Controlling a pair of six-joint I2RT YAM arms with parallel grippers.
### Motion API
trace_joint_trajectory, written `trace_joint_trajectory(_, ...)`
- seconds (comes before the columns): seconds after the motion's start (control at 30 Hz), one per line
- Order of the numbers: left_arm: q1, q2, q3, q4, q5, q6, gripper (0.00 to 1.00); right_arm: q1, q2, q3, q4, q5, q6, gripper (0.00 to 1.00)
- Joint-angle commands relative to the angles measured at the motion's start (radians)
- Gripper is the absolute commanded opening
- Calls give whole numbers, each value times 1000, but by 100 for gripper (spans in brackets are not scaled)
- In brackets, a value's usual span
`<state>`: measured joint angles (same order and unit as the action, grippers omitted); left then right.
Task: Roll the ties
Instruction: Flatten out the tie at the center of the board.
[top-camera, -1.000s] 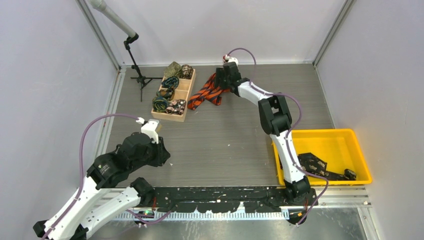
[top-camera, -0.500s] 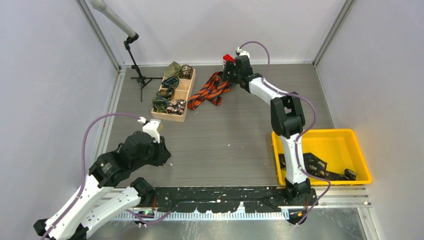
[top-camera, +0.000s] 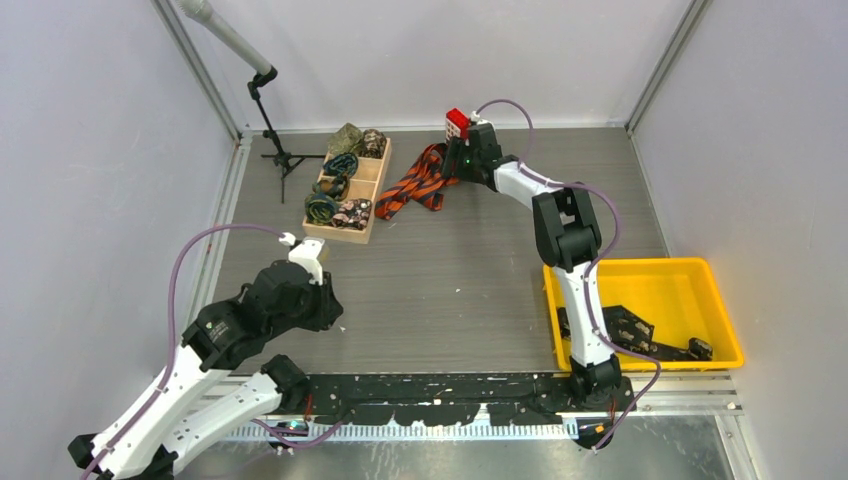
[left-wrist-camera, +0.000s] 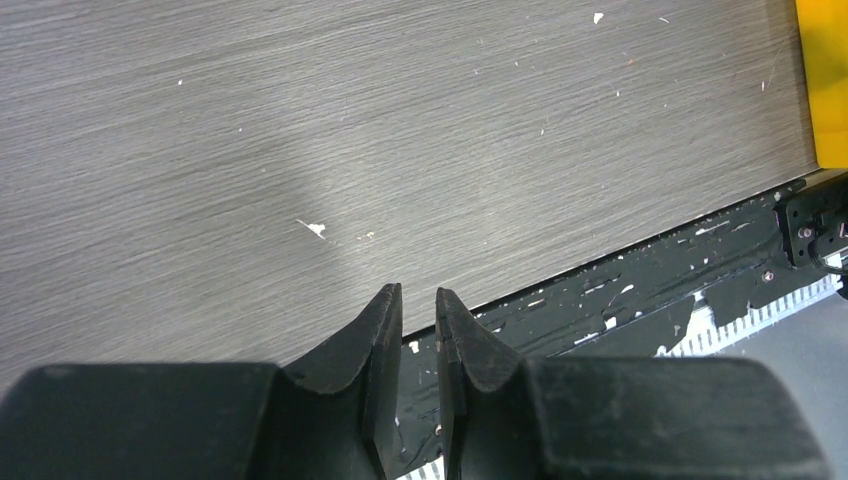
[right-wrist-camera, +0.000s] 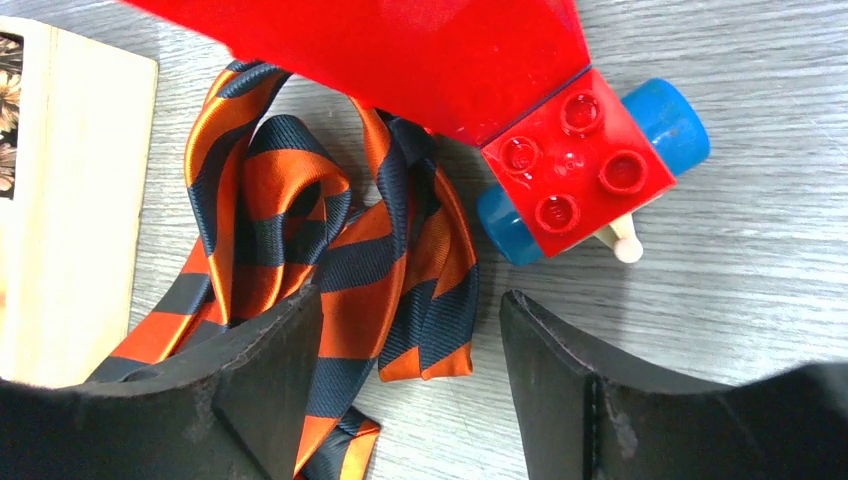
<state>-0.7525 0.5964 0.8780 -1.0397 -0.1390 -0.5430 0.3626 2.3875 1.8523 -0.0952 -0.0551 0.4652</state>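
1. Orange-and-black tie (top-camera: 418, 181): lies loose and unrolled in folds on the grey table (top-camera: 460, 270), upper middle of the overhead view, between the wooden box and the toy block. In the right wrist view the tie (right-wrist-camera: 300, 215) fills the left and centre, and one end reaches down between the fingers.

2. Right gripper (right-wrist-camera: 410, 310): jaws wide apart, nothing clamped, poised over the tie. Whether a fingertip touches the cloth cannot be told.

3. Left gripper (left-wrist-camera: 418, 300): lower left of the overhead view, over bare table at the near edge. Jaws a thin slit apart, nothing between them.

4. Wooden box (top-camera: 338, 236): divided into compartments, just left of the loose tie. Holds rolled ties (top-camera: 322, 207), dark, green and floral.

5. Toy block (right-wrist-camera: 570, 165): red with studs, blue wheels, on the table just right of the tie. At the top centre of the overhead view.

6. Yellow bin (top-camera: 640, 265): right side of the overhead view, with flat black pieces (top-camera: 625, 328) inside.

7. Black tripod stand (top-camera: 272, 130): upper left, beside the box, carrying a grey tube.
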Motion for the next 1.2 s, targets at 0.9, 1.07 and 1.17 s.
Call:
trace_joint_trajectory(0.9,1,44,-21,172,-41,-35,100,175,-610,-305,-323,485,-692,1)
trace_joint_trajectory(1.07,0,86,-28,242,-99,-58,100,277,-717,-256,-289,586,-846,0)
trace_joint_trajectory(1.17,0,101,-61,312,-155,-80,100,358,-739,-168,-291,622,-923,0)
